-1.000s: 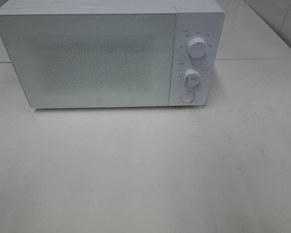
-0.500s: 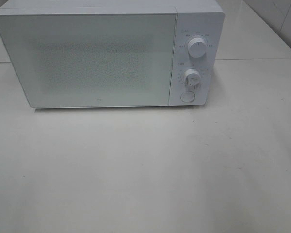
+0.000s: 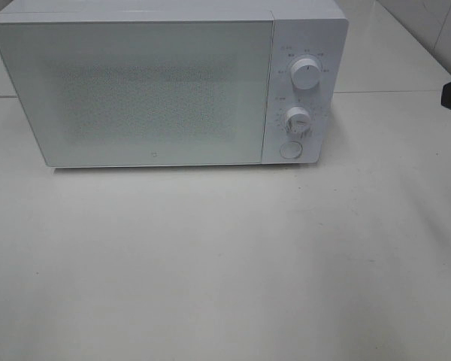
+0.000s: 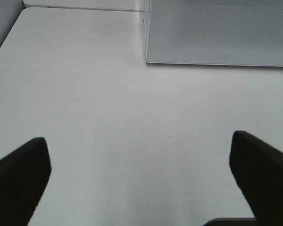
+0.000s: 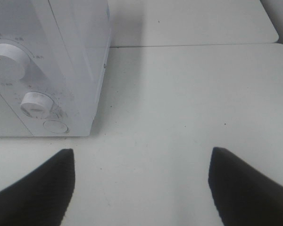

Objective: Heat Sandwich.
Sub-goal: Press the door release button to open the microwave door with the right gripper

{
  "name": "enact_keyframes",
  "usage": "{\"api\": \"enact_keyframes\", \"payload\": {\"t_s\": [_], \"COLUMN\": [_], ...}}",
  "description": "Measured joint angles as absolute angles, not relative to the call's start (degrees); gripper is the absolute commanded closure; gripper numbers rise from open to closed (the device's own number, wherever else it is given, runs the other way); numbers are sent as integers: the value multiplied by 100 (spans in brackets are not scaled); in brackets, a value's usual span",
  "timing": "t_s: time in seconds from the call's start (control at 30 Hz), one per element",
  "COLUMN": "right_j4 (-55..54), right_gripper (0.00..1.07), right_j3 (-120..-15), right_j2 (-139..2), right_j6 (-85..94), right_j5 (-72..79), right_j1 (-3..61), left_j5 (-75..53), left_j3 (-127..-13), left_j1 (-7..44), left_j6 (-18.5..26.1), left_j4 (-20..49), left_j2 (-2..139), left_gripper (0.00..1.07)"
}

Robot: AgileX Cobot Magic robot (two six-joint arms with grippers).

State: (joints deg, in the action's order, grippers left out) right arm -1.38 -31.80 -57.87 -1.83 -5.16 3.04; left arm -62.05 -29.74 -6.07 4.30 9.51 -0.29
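Left tool (image 4: 139,139) stands wide, holding nothing, above the table (image 4: 85,70) in front of the microwave (image 4: 217,28). Right tool (image 5: 141,151) is likewise wide and empty, near the knobs (image 5: 37,104). The microwave door is shut; where the sandwich is cannot be told.

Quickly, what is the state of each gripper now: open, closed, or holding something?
Left gripper: jaws open, holding nothing.
Right gripper: jaws open, holding nothing.
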Motion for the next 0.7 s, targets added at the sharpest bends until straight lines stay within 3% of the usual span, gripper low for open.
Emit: {"api": "enact_keyframes", "payload": {"t_s": [0.7], "right_j4": [-510], "right_gripper": [32], "right_j3": [-1524], "right_j2": [-7076], "right_j6": [-34], "right_j5": [3421], "right_j1": [487], "left_j5": [-6205], "left_j3": [-2974], "left_j1": [-607], "left_j6": [430], "left_j4": [951], "left_j2": [-29], "left_gripper": [9]}}
